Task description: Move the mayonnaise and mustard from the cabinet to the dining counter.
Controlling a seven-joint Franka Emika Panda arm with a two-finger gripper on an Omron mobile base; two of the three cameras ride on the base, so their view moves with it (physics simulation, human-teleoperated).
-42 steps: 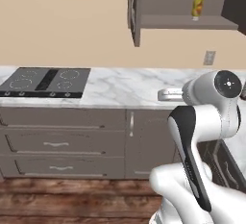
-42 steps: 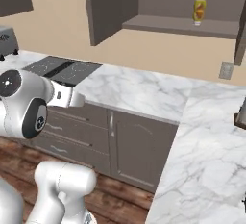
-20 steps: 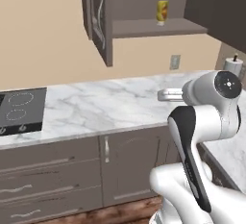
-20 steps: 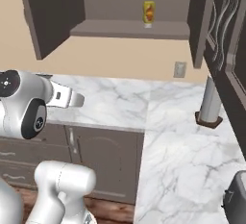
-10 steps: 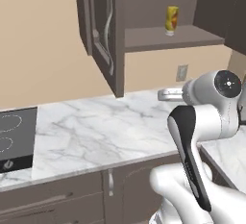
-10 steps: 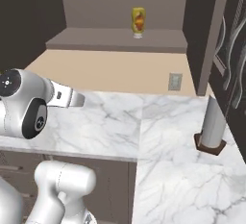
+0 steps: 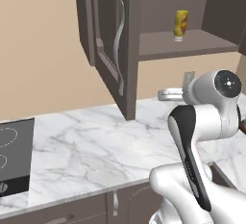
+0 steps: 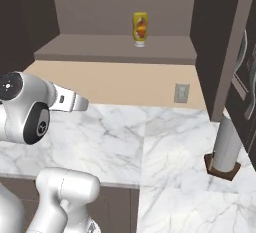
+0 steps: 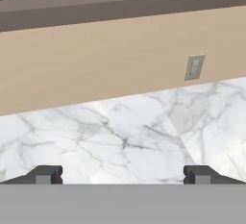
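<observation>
My jaws spread wide and empty over the marble bench, mustard upright on the open cabinet shelf.

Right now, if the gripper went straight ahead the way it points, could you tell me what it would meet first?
Probably the marble worktop, below the cabinet. The open gripper points slantingly down at the worktop; nothing stands between, though depth is unclear.

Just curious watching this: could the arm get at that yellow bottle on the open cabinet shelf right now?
Probably yes: the mustard stands alone on the shelf, doors open. The open end effector is low over the worktop, so it must rise.
</observation>
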